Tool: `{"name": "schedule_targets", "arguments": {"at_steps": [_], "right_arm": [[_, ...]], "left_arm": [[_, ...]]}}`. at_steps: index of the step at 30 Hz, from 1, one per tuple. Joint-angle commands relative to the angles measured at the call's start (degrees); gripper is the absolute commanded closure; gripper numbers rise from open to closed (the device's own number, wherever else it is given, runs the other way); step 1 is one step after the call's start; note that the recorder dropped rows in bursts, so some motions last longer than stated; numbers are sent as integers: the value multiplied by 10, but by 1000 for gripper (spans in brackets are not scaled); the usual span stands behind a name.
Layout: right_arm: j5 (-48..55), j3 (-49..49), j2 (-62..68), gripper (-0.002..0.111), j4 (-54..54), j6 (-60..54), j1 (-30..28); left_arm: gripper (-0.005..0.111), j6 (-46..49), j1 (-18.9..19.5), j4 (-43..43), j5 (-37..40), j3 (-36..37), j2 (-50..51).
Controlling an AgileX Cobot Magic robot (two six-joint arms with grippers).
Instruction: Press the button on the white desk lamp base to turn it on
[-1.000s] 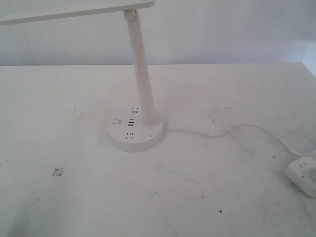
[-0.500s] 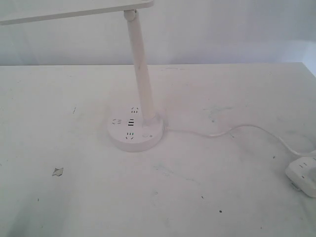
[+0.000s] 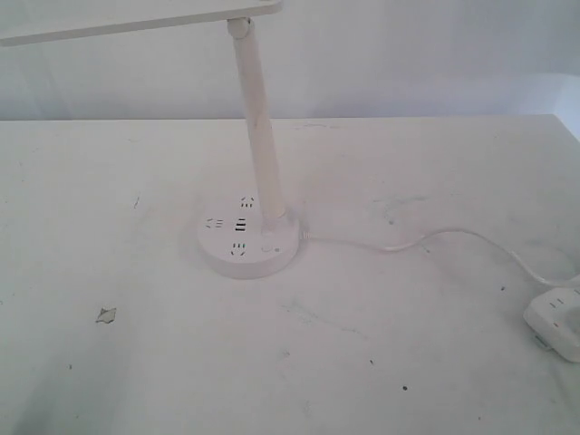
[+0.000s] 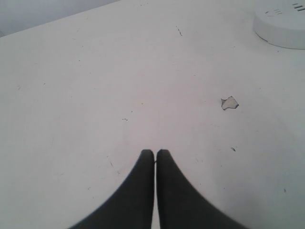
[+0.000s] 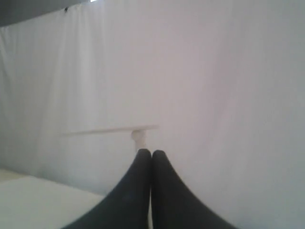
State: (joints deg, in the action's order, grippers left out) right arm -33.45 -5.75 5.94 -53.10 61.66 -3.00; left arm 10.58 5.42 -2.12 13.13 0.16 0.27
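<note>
The white desk lamp base (image 3: 249, 240) sits mid-table, a round puck with socket holes and USB slots on top and a slim stem (image 3: 258, 127) rising to the lamp head (image 3: 136, 18). The small round button (image 3: 266, 246) lies at the base's front right, flush in the top. No arm shows in the exterior view. My left gripper (image 4: 155, 152) is shut and empty over bare table, with the base's edge (image 4: 281, 28) far off in its view. My right gripper (image 5: 151, 152) is shut and empty, raised and facing the lamp head (image 5: 112, 130) and the curtain.
A thin white cord (image 3: 426, 237) runs from the base to a small white power strip (image 3: 557, 324) at the right table edge. A small scrap (image 3: 106, 314) lies front left, also seen as a scrap (image 4: 229, 102) from the left wrist. A white wall stands behind.
</note>
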Motion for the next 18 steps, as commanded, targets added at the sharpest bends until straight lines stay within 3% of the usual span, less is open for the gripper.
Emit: {"name": "schedule_targets", "arguments": {"at_steps": [1,8,18], "right_arm": [[-46,-40,93,108,-138,68,-5],[-116,-100,253,108,-230,68,-4],[-150,-129,375,108,-236,65,-4]], "left_arm": [[106,0,1,-3,-2,-2,-3],[106,0,1,-3,-2,-2,-3],[106,0,1,-3,-2,-2,-3]]}}
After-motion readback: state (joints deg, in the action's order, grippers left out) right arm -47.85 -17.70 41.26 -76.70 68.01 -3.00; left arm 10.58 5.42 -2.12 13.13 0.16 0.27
